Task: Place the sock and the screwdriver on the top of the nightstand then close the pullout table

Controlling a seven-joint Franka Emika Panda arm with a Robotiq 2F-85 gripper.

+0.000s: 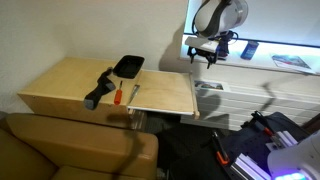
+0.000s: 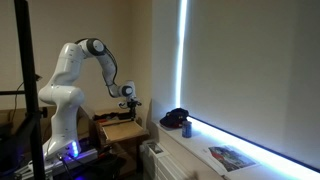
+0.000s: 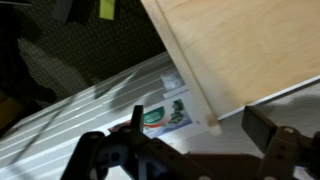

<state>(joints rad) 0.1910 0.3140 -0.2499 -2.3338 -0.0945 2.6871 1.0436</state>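
In an exterior view the black sock (image 1: 99,88) lies limp on the light tan nightstand (image 1: 65,85). The red-orange-handled screwdriver (image 1: 115,94) lies just beside it. The pullout table (image 1: 168,95) sticks out from the nightstand's side and looks bare. My gripper (image 1: 207,52) hangs high, beyond the board's far edge. In the wrist view it (image 3: 200,135) is open and empty. It looks down past the board's corner (image 3: 250,50). In another exterior view my gripper (image 2: 128,100) is above the board (image 2: 125,129).
A black tray (image 1: 128,66) sits at the back of the nightstand top. A thin grey item (image 1: 136,93) lies near the seam. A white radiator with a sticker (image 3: 165,113) is below my gripper. A black cap (image 2: 175,119), a can (image 2: 186,128) and a magazine (image 2: 232,157) rest on the sill.
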